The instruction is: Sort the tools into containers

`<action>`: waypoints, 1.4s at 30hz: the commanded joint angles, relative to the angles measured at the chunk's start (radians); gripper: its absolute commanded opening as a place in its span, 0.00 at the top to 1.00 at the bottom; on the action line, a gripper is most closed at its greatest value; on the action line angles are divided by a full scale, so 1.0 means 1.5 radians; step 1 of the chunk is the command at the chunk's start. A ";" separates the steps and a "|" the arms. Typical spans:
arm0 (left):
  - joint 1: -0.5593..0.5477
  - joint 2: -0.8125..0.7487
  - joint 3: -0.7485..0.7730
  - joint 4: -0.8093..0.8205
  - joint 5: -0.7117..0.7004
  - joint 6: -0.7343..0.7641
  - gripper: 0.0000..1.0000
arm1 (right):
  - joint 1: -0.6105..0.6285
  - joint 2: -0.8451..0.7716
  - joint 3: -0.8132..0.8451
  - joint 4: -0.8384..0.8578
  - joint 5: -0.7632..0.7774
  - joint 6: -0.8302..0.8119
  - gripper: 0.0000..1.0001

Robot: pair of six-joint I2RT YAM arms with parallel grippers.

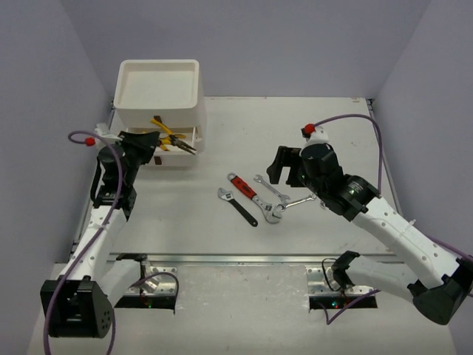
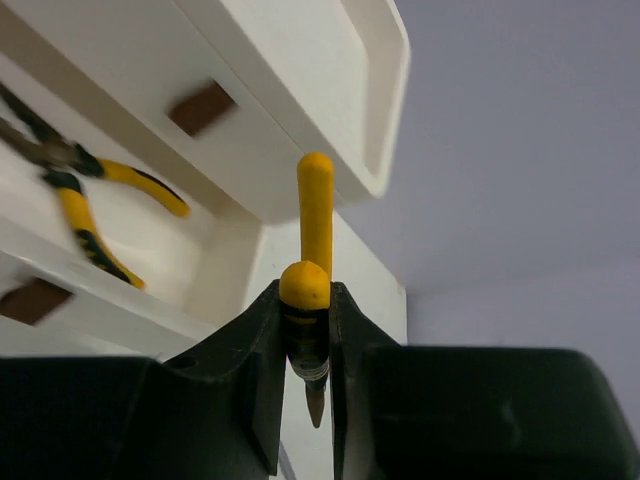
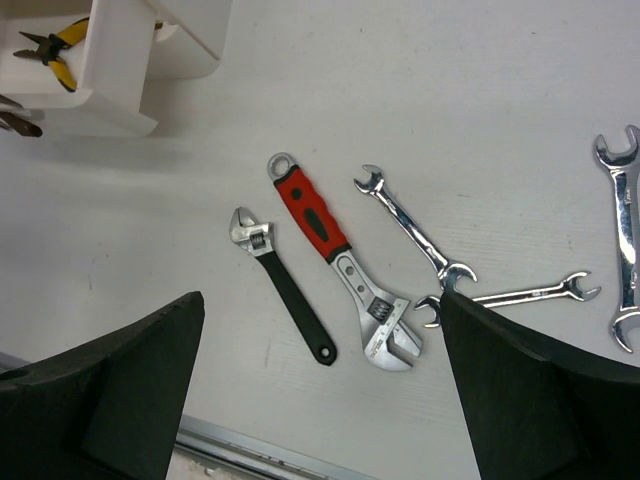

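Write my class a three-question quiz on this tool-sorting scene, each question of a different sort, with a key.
1. True or false: the right gripper is open and holds nothing.
2. What is clamped in the left gripper? A) yellow-handled pliers B) a screwdriver C) nothing
3. Fill in: the right wrist view shows ___ slim silver wrenches lying loose.
Key: 1 true; 2 A; 3 three.

arms: left arm (image 1: 94,238), right arm (image 1: 403,231), white links, black joints | cabling: purple cable (image 1: 347,117) at each wrist (red cap (image 1: 307,131) where it plugs in) | fingers (image 3: 110,400): matte black, wedge-shaped
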 commanded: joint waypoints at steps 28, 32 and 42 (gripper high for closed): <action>0.147 -0.055 -0.008 -0.077 -0.101 -0.143 0.07 | -0.002 -0.016 -0.063 -0.010 -0.005 -0.039 0.01; 0.146 -0.095 -0.127 -0.066 -0.062 -0.167 0.38 | -0.002 -0.010 -0.067 -0.007 -0.010 -0.040 0.01; 0.119 0.066 -0.189 0.095 0.001 -0.128 1.00 | -0.001 -0.029 -0.093 -0.005 0.009 -0.061 0.01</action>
